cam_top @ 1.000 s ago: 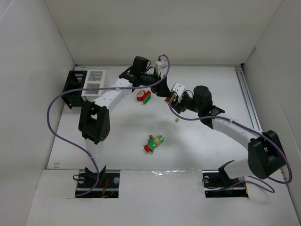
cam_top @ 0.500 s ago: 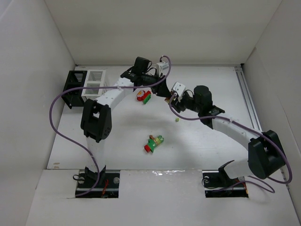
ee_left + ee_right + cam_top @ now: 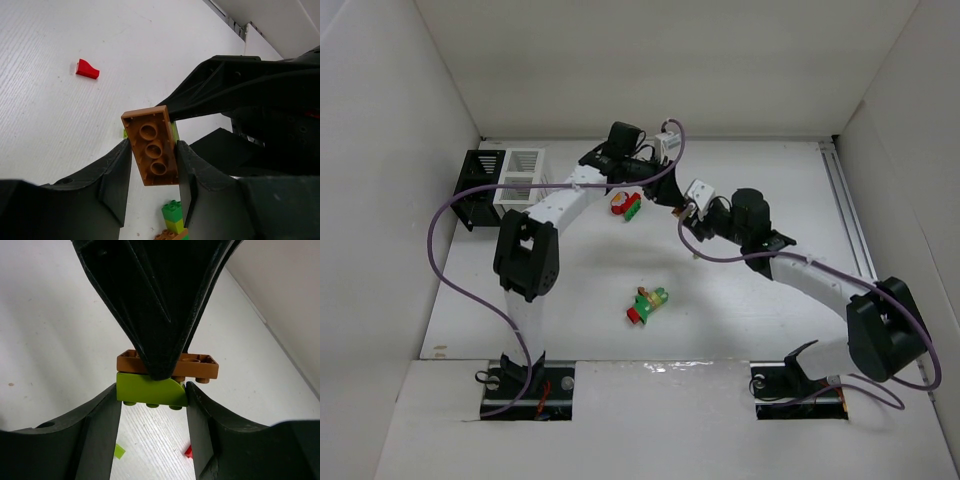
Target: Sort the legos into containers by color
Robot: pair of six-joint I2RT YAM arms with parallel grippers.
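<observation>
Above the white surface [image 3: 570,290], the left end effector [image 3: 152,167] is clamped on a flat orange-brown plastic brick [image 3: 151,145], whose round sockets face the wrist camera. The right end effector [image 3: 152,401] is closed on a yellow-green sloped plastic brick [image 3: 149,389] that touches the orange-brown brick's other face. A red-and-green brick cluster [image 3: 626,204] lies near them, and a mixed-colour brick cluster [image 3: 647,304] lies nearer the bases. The black slatted bin [image 3: 478,190] and the white slatted bin [image 3: 525,168] stand joined at the far left.

Both arms bent inward, L gripper [image 3: 152,155] & R gripper [image 3: 152,392] tip to tip, each clamped.
</observation>
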